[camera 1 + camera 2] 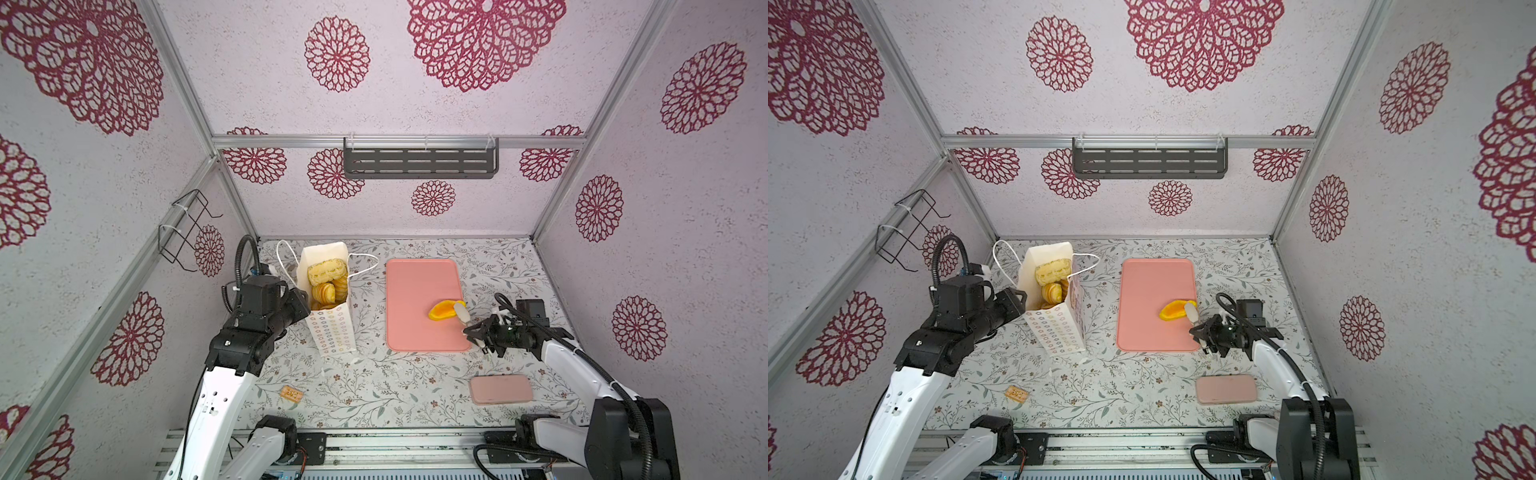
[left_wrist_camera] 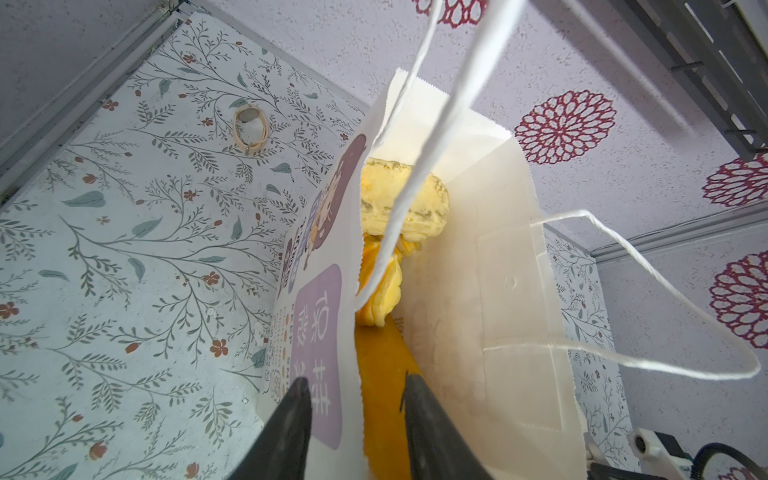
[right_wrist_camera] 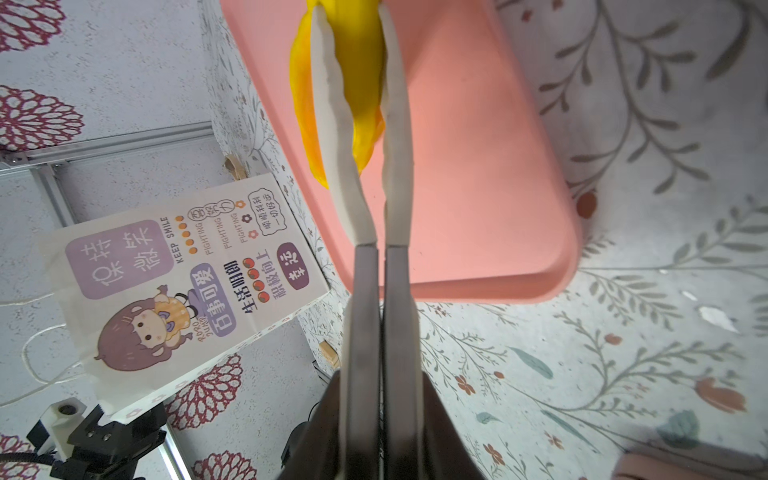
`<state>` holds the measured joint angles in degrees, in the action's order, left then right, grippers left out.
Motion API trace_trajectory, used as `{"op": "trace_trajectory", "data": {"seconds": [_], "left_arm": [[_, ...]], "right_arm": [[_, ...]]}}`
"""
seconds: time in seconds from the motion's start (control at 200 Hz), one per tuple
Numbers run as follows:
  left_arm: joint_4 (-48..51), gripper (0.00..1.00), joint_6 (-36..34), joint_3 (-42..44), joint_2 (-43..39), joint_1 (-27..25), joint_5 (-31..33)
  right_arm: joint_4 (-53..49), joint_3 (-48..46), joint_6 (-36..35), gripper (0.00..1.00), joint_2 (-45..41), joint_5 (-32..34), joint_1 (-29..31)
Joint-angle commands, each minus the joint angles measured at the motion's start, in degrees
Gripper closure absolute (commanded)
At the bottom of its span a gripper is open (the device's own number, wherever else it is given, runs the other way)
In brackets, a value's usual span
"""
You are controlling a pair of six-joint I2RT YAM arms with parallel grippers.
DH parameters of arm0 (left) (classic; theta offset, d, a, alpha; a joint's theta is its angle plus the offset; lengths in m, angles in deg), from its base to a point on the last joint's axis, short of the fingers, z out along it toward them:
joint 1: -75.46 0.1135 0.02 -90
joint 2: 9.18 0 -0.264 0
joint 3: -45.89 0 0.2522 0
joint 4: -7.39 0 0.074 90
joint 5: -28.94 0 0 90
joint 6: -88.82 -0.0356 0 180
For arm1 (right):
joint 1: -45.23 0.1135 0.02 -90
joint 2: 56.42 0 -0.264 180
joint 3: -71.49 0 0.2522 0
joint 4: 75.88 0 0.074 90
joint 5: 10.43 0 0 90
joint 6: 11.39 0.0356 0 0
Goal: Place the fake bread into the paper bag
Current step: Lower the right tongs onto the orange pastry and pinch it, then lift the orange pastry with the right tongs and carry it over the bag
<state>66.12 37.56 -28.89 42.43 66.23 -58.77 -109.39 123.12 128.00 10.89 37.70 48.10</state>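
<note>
The white paper bag stands upright at the left of the table, its mouth open. Inside it lie a pale pastry, ridged rolls and a long orange loaf. My left gripper is open and straddles the bag's near wall, one finger outside on the printed side and one inside by the loaf. My right gripper is shut on pale-tipped tongs, which pinch a yellow-orange piece of fake bread over the right side of the pink tray.
A pink flat case lies near the front right. A small tan cracker piece lies at the front left. A dark shelf hangs on the back wall and a wire rack on the left wall. The bag's cord handles hang loose.
</note>
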Motion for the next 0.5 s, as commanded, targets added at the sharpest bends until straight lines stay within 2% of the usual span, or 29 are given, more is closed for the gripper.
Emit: {"op": "trace_trajectory", "data": {"seconds": [0.0,0.175,0.345,0.495], "left_arm": [[0.46,0.57,-0.63,-1.90,-0.03,-0.17,0.74],[0.51,0.53,-0.55,-3.38,0.57,-0.18,0.57],[1.13,0.44,-0.54,-4.67,0.44,-0.17,1.08],[3.02,0.39,-0.78,-5.41,-0.70,0.17,4.12]], "right_arm": [[-3.41,7.56,-5.55,0.87,-3.21,1.92,1.18],[-8.94,21.38,-10.05,0.90,-3.59,10.17,8.19],[-8.66,36.23,-13.65,0.90,-0.89,19.44,19.07],[-6.90,46.48,-17.87,0.90,3.41,24.61,27.74]]}}
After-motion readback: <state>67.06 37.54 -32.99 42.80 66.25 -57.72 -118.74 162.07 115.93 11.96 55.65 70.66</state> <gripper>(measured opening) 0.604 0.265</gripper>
